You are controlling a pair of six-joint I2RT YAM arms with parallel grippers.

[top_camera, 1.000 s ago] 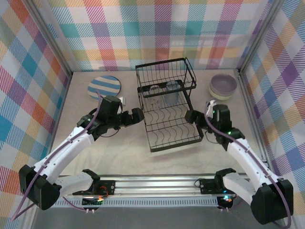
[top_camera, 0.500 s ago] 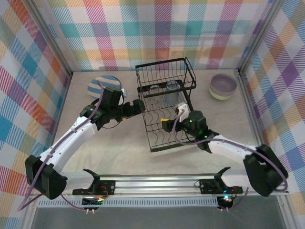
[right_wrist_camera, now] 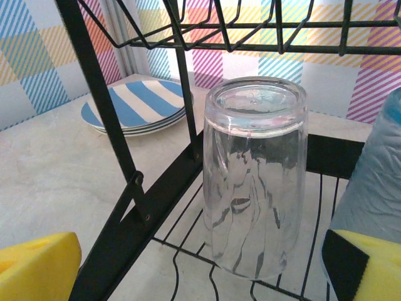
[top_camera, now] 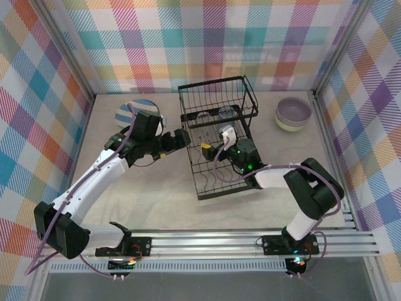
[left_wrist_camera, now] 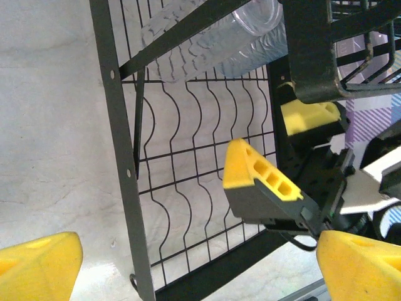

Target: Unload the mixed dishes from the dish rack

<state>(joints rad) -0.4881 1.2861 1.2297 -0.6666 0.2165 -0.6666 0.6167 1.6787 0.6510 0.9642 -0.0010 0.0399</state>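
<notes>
The dish rack (top_camera: pixel 216 185) stood between striped plates (top_camera: pixel 133 111) on its left and stacked bowls (top_camera: pixel 293 113) on its right, seen from above. The left gripper (top_camera: pixel 183 139) hung just beside the rack's left edge, and the right gripper (top_camera: pixel 213 147) was inside the rack. From the left wrist, its fingers (left_wrist_camera: pixel 37 266) were wide apart, facing the rack's wires. From the right wrist, its fingers (right_wrist_camera: pixel 37 269) were apart, facing an upturned glass (right_wrist_camera: pixel 254 175) inside the rack.

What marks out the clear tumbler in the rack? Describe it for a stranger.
Find the black wire dish rack mid-table and look under its raised basket at the far end. The clear tumbler is the left of two there, nearer the striped plates: colourless and upside down, beside a translucent grey-blue tumbler.
</notes>
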